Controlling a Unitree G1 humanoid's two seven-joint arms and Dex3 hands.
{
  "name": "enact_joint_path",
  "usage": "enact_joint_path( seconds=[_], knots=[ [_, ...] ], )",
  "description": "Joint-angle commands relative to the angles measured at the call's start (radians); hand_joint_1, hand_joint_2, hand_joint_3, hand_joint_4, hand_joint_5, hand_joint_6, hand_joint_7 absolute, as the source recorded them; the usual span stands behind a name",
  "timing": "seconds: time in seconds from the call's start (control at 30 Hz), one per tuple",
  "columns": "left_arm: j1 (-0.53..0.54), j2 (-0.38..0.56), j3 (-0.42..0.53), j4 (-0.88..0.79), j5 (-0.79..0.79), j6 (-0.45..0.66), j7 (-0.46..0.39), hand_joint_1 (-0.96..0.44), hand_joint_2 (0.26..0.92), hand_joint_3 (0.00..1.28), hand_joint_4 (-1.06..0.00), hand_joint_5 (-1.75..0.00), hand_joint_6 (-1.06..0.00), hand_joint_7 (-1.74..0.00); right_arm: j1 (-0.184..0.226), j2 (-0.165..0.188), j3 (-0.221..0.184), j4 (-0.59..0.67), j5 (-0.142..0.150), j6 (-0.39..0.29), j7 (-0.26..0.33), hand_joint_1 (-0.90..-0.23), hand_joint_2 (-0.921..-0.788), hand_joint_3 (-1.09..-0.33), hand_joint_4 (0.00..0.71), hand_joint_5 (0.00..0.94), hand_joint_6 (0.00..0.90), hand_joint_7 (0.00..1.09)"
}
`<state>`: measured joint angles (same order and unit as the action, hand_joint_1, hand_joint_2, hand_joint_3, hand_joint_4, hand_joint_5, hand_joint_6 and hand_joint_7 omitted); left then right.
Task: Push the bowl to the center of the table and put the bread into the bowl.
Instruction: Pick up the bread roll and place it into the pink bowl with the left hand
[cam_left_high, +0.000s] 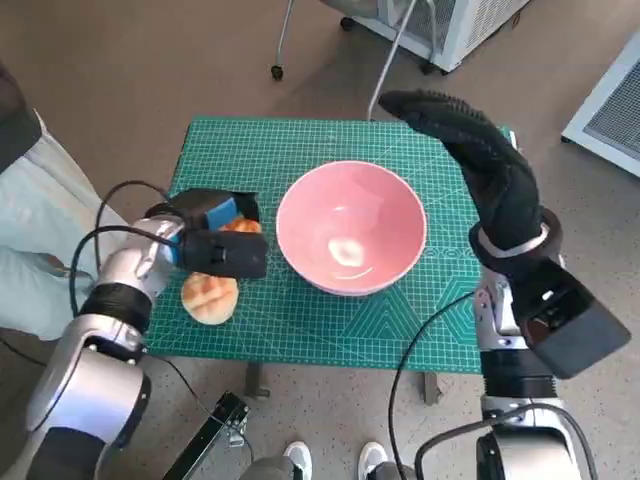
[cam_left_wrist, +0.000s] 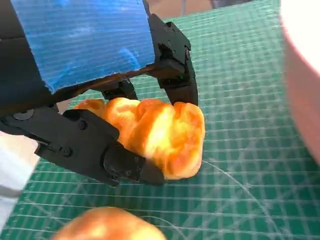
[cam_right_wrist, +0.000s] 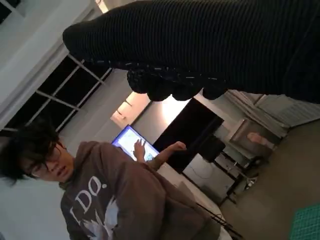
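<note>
We count two bread rolls and one bowl. Nearest us, a loose bread roll (cam_left_high: 209, 298) lies on the green cutting mat (cam_left_high: 330, 330) by the tabletop's near left edge. Just beyond it, our left hand (cam_left_high: 215, 240) grasps the second bread roll (cam_left_wrist: 160, 132), which sits low over the mat. The pink bowl (cam_left_high: 351, 228) sits mid-mat, empty. Our gloved right hand (cam_left_high: 470, 160) hangs raised past the bowl's right side, fingers extended, holding nothing. A person in a brown hoodie (cam_right_wrist: 120, 200) is nearby.
</note>
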<state>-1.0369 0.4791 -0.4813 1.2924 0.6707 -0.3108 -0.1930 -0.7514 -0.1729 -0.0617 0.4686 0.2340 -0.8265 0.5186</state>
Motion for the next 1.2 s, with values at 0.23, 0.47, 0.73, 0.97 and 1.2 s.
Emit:
enact_joint_path(
  seconds=[0.23, 0.47, 0.73, 0.97, 1.2],
  knots=[
    [-0.076, 0.080, 0.065, -0.043, -0.056, -0.039, -0.002, 0.00, 0.921, 0.14, -0.58, -1.24, -0.57, -1.27, 0.022, -0.010, 0.005, -0.002, 0.024, 0.020, 0.028, -0.717, -0.921, -0.823, 0.242, 0.007, -0.001, 0.75],
    [-0.115, 0.112, 0.098, -0.119, -0.076, -0.130, 0.044, 0.00, 0.921, 0.13, -0.61, -1.19, -0.57, -1.29, 0.021, -0.011, 0.003, -0.005, 0.041, 0.026, 0.041, -0.710, -0.921, -0.825, 0.244, 0.008, -0.001, 0.76],
    [-0.118, 0.097, 0.160, -0.281, -0.135, -0.199, 0.055, 0.00, 0.921, 0.11, -0.64, -1.17, -0.57, -1.27, 0.014, -0.008, 0.002, -0.002, 0.042, 0.030, 0.042, -0.693, -0.921, -0.827, 0.244, 0.009, -0.001, 0.77],
    [-0.082, 0.043, 0.172, -0.484, -0.197, -0.218, -0.029, 0.00, 0.921, 0.12, -0.62, -1.18, -0.59, -1.26, 0.009, -0.009, 0.002, 0.003, 0.036, 0.028, 0.041, -0.697, -0.921, -0.832, 0.244, 0.010, -0.001, 0.77],
    [-0.059, -0.027, 0.158, -0.560, -0.243, -0.255, -0.104, 0.00, 0.921, 0.13, -0.58, -1.23, -0.59, -1.25, 0.009, -0.007, 0.006, -0.001, 0.034, 0.027, 0.042, -0.690, -0.921, -0.836, 0.245, 0.012, -0.001, 0.76]
  ],
)
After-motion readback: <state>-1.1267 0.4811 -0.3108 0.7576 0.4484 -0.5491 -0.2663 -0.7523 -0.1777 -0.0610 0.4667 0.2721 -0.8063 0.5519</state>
